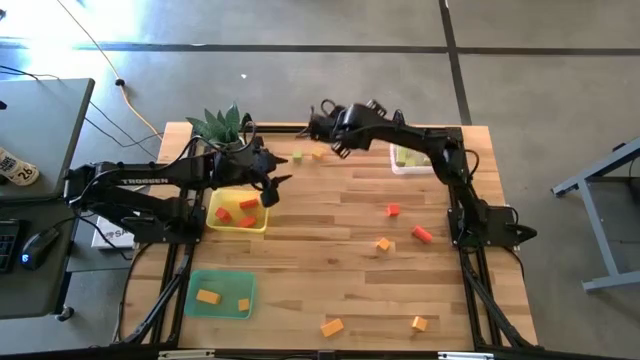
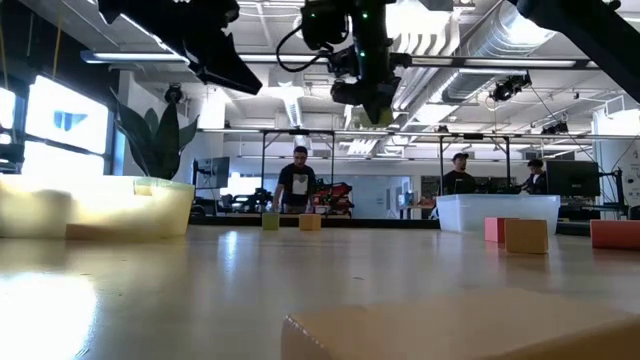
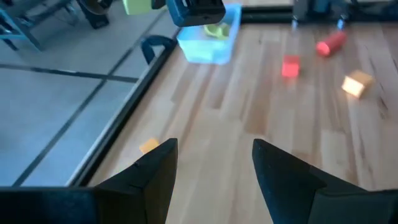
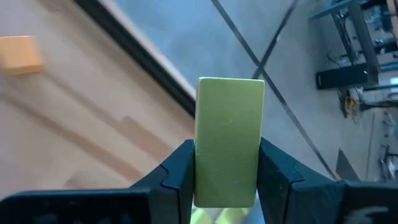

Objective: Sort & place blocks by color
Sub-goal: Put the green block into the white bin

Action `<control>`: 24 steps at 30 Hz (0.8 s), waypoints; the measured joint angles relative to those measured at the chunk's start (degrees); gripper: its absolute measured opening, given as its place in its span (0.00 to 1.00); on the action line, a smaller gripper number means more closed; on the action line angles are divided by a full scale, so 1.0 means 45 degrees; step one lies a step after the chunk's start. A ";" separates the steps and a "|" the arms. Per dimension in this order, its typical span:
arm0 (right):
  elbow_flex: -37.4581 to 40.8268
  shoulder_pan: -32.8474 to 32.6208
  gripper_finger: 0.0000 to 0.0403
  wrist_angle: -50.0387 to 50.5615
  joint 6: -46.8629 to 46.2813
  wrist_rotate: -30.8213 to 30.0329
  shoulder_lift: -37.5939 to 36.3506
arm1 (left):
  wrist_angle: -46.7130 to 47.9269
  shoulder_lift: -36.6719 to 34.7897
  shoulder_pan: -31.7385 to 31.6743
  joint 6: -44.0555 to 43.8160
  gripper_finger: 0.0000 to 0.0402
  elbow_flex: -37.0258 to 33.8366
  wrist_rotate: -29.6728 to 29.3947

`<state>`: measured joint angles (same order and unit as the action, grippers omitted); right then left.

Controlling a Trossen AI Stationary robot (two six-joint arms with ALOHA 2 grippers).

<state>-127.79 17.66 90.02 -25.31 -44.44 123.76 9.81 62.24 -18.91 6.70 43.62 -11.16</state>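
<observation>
My right gripper (image 1: 320, 126) hangs high over the table's far edge, shut on a light green oblong block (image 4: 229, 137). My left gripper (image 3: 214, 162) stands open, with nothing between its fingers, above the far right corner of the yellow tray (image 1: 238, 214), which holds red blocks. A clear tray (image 1: 410, 158) at the far right holds green blocks. A green tray (image 1: 220, 295) at the near left holds two orange blocks. Loose red and orange blocks (image 1: 393, 209) lie flat on the wood. A green block (image 1: 297, 156) and an orange one (image 1: 318, 155) lie near the far edge. My right gripper pinches the green block's two long sides (image 4: 205, 168) between its two fingers. The block lies along the fingers and juts out well past their tips. It is lifted clear of the table, slanting down beyond the far edge.
A potted plant (image 1: 225, 125) stands at the far left, next to the yellow tray. Loose orange blocks (image 1: 332, 327) lie near the front edge. People stand in the room beyond the table (image 2: 298, 180). The middle of the table is bare wood.
</observation>
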 joint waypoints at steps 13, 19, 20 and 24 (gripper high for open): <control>0.5044 0.2801 0.26 -0.0900 0.0343 0.0242 -0.2561 | -0.0264 0.0000 -0.1213 -0.0076 0.49 0.0000 0.0021; 0.8101 0.3751 0.26 -0.3105 0.0304 0.1626 -0.4412 | -0.0731 0.0020 -0.1791 0.0312 0.49 0.0000 0.0029; 0.8556 0.3866 0.26 -0.3460 0.0299 0.1910 -0.4688 | -0.0906 0.0024 -0.1859 0.0336 0.49 0.0000 0.0044; 1.0353 0.4296 0.26 -0.4995 0.0301 0.3169 -0.5651 | -0.1744 0.0188 -0.2188 0.0335 0.49 0.0000 0.0054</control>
<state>-81.20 37.00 67.54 -23.95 -30.18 98.33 1.96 63.08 -28.75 8.21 43.62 -10.92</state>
